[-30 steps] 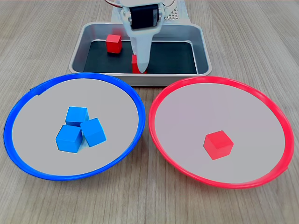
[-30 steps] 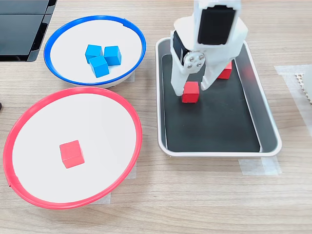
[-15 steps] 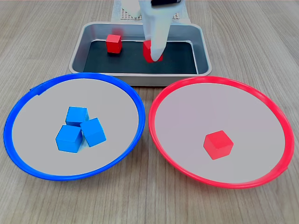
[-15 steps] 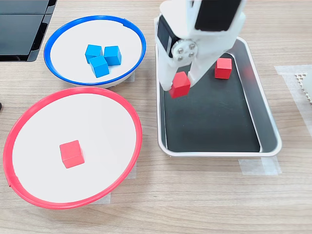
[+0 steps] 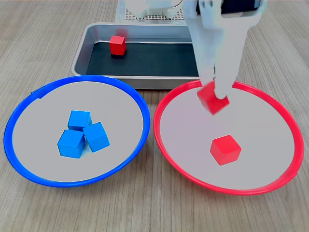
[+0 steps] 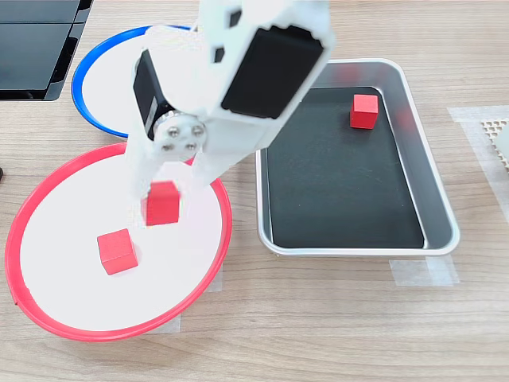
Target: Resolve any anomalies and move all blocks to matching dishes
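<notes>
The claw is clamped on a red cube, held tilted in the air above the red-rimmed plate; a second red cube lies flat inside that plate; a third red cube sits in the grey metal tray behind both plates; three blue cubes lie clustered, touching, inside the blue-rimmed plate; in the second exterior view, the arm hides most of the blue-rimmed plate.

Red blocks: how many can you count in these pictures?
3: one lying in the red-rimmed dish, one held by the end effector above it, one in the metal tray.
</notes>
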